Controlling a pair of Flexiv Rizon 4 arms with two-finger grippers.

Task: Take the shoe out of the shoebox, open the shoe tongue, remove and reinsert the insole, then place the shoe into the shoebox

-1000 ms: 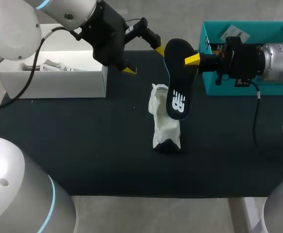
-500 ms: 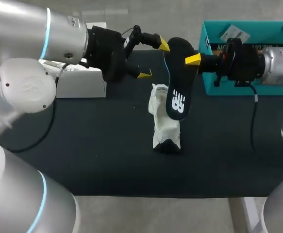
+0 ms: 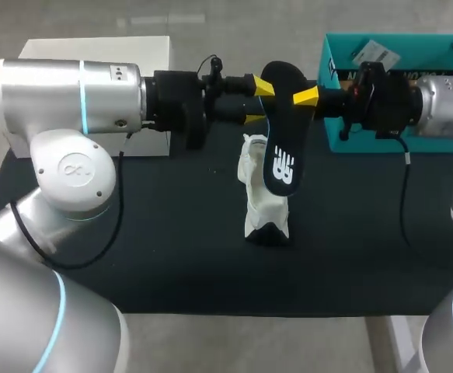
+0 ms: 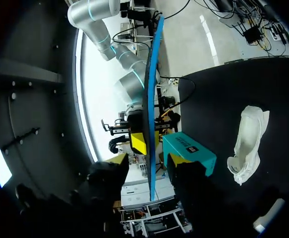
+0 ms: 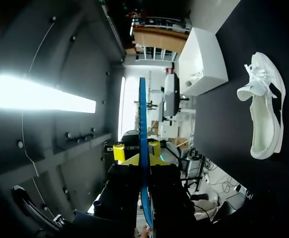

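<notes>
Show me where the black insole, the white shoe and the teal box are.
Black logo-printed insole [image 3: 282,132]: head view, flat face above the logo.
White fabric shoe [image 3: 263,210]: head view, side of its upper.
Teal cardboard box [image 3: 444,143]: head view, near wall.

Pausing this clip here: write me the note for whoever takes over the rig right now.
Right gripper: shut on the insole, held in the air near the shoe.
Left gripper: open, fingers either side of the insole, not gripping.
Shoe lies on the table, outside the white box and the teal box.
Done: shoe out, insole out.
To do: reinsert insole, return shoe to box.
</notes>
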